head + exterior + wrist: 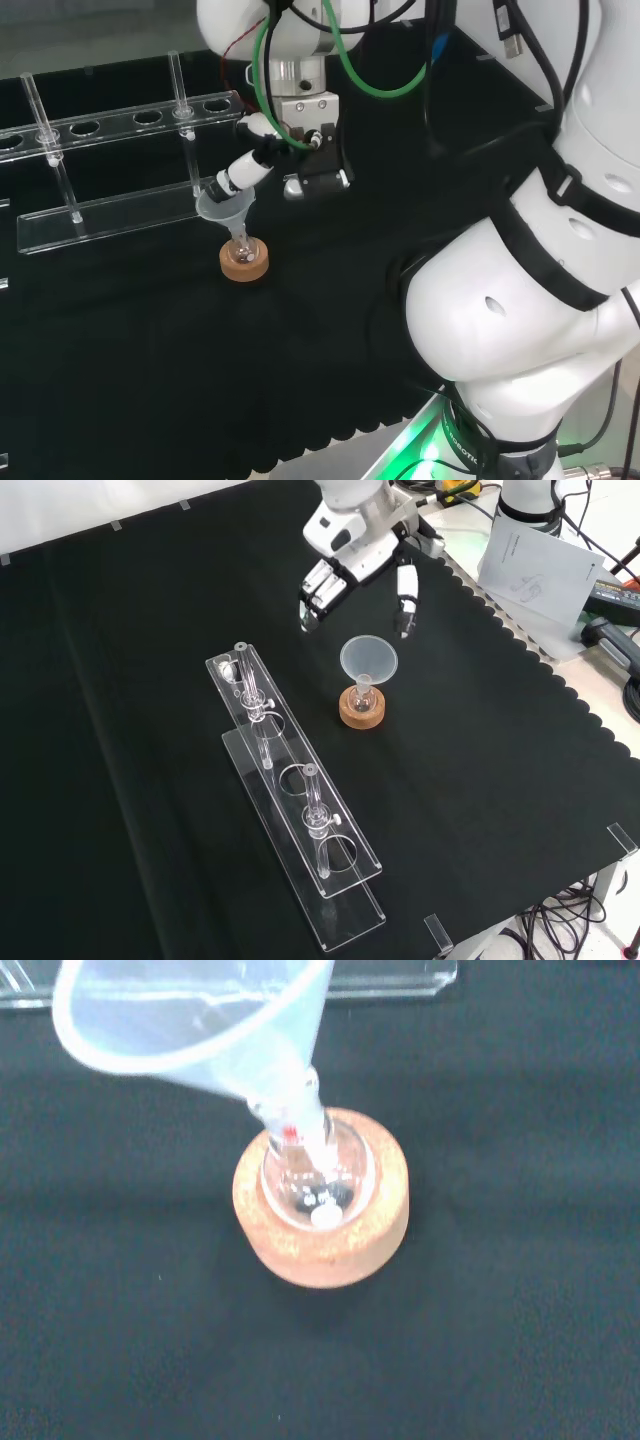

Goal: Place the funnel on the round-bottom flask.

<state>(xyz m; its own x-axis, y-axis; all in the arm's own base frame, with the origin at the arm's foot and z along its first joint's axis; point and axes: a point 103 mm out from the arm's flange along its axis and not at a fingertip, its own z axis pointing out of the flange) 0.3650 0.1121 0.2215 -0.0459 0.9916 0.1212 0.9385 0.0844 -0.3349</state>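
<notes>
A clear plastic funnel (368,660) (226,207) (190,1022) stands with its stem in the neck of a small round-bottom flask (363,694) (312,1182) (241,245). The flask sits on a cork ring (362,711) (244,263) (320,1250). The black and white hand (350,575) (300,160) hovers just beyond the funnel in the front view, its fingers straight and spread, apart from the funnel's rim. In the head view one finger (240,170) reaches close to the funnel's rim; contact cannot be judged.
A clear acrylic test-tube rack (295,800) (110,165) lies left of the flask in the front view, with glass tubes (315,815) standing in it. The cloth's scalloped edge (520,650) runs at the right, with papers (535,565) beyond it.
</notes>
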